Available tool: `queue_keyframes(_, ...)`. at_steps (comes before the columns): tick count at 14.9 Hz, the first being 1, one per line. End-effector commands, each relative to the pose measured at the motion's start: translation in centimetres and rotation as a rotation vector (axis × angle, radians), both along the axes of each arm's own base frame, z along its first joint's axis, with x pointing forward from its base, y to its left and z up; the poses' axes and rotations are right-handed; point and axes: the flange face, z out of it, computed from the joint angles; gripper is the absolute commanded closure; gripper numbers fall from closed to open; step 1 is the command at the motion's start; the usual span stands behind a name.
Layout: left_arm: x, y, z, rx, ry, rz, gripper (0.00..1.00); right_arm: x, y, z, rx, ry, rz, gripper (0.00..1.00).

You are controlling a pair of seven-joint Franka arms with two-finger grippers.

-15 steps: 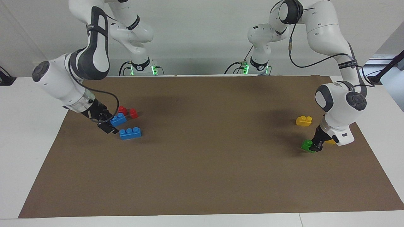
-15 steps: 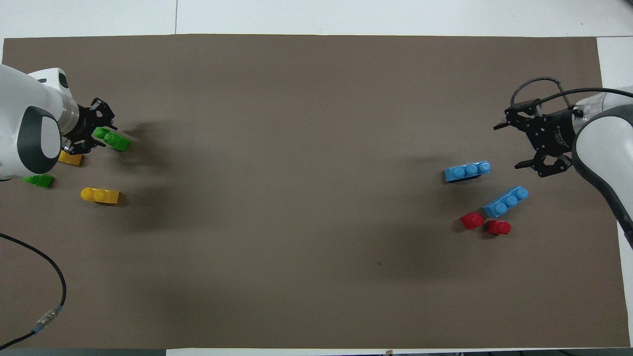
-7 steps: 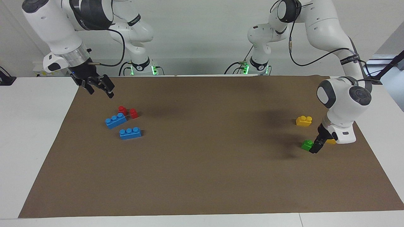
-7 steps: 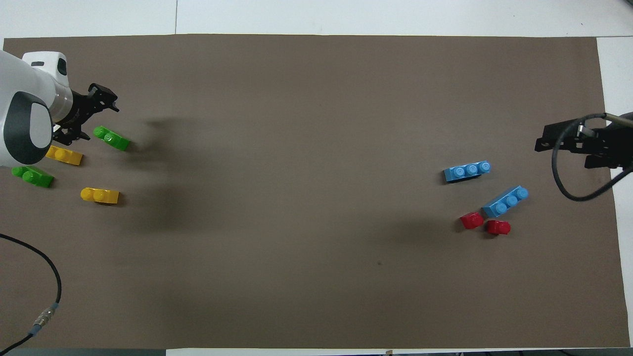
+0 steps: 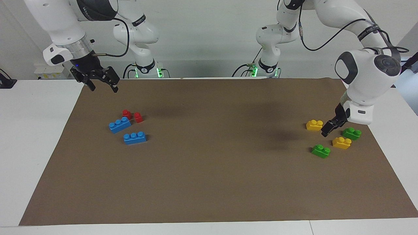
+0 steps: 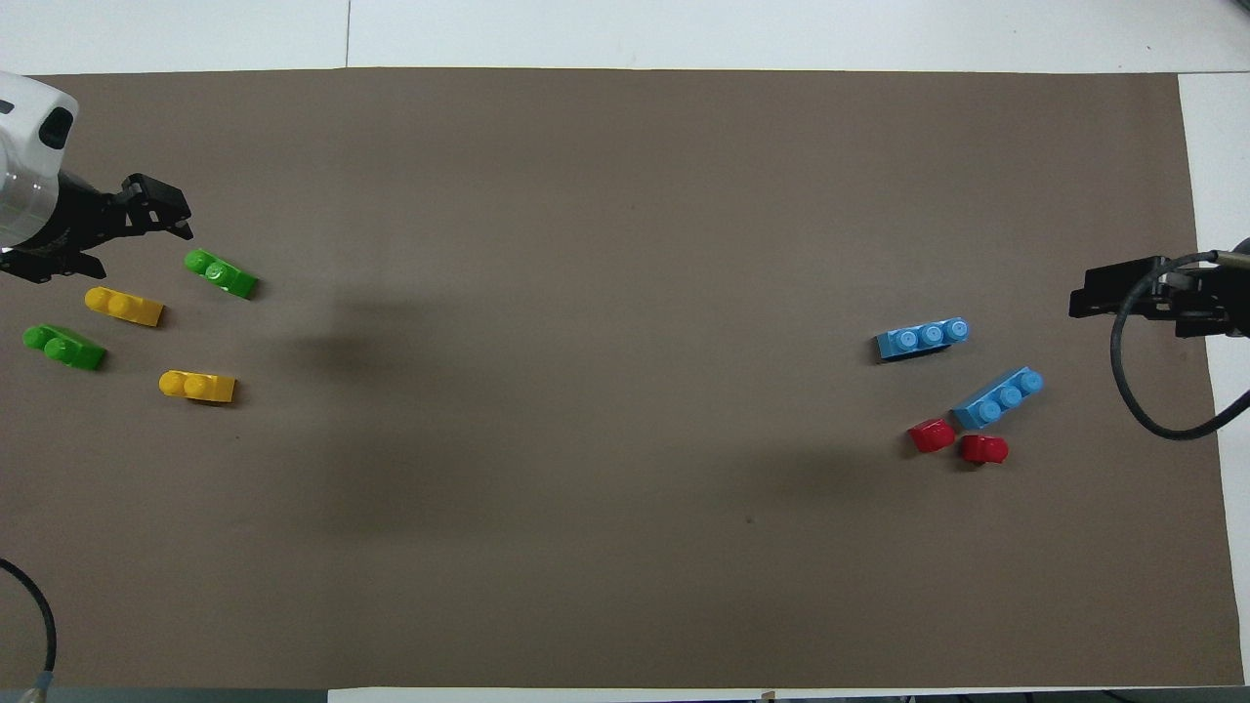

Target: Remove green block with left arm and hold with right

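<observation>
glossy plastic green block (image 5: 320,151), smooth blue bricks (image 5: 134,137), matt brown paper mat (image 5: 209,182), glossy white arm shells

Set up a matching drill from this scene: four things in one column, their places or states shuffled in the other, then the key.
1. left claw
2. right claw
3. green block farthest from the robots
4. red blocks

A. beside a blue brick
B. open, empty, up over the mat's edge at the right arm's end
C. lying free on the mat, untouched
D. open, empty, raised beside a yellow block

Pairs: 1-D, 2-B, 3-C, 4-A
</observation>
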Motion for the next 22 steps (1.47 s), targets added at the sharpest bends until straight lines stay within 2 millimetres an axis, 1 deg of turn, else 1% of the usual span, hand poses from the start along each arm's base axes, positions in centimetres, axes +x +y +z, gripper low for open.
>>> queue_keyframes(1,-2.9,-0.8,4.0,0.013,0.012,-0.124,0.00,0.4,-0.6,0.5,-0.067,0.005,0.034,0.00)
queue_keyframes(2,-4.0,-1.0,5.7,0.012,0.012,-0.155,0.00,0.3,-0.7,0.3,-0.075,0.013,0.038,0.00)
queue_keyframes(4,-6.0,-1.3,8.4,-0.012,0.019,-0.208,0.00,0.2,-0.8,0.3,-0.074,0.016,0.036,0.00)
queue_keyframes(5,-7.0,-1.5,9.3,-0.011,0.034,-0.240,0.00,0.1,-1.1,0.2,-0.074,0.027,0.034,0.00)
queue_keyframes(6,-7.8,-2.3,10.0,-0.011,0.047,-0.271,0.00,0.2,-1.1,0.3,-0.072,0.025,0.034,0.00)
queue_keyframes(7,-8.6,-2.6,10.9,-0.010,0.045,-0.283,0.00,0.3,-1.1,0.4,-0.069,0.022,0.032,0.00)
queue_keyframes(9,-10.2,-2.8,12.1,-0.029,0.031,-0.291,0.00,0.6,-1.2,1.0,-0.064,0.022,0.029,0.00)
queue_keyframes(11,-11.1,-3.0,12.6,-0.037,0.041,-0.306,0.00,0.5,-1.4,1.3,-0.056,0.027,0.025,0.00)
queue_keyframes(15,-12.1,-2.9,13.0,-0.038,0.065,-0.394,0.00,0.5,-1.5,0.8,-0.058,0.054,0.024,0.00)
queue_keyframes(22,-12.1,-2.8,13.0,-0.081,0.053,-0.385,0.00,0.2,-1.2,0.6,-0.054,0.078,0.030,0.00)
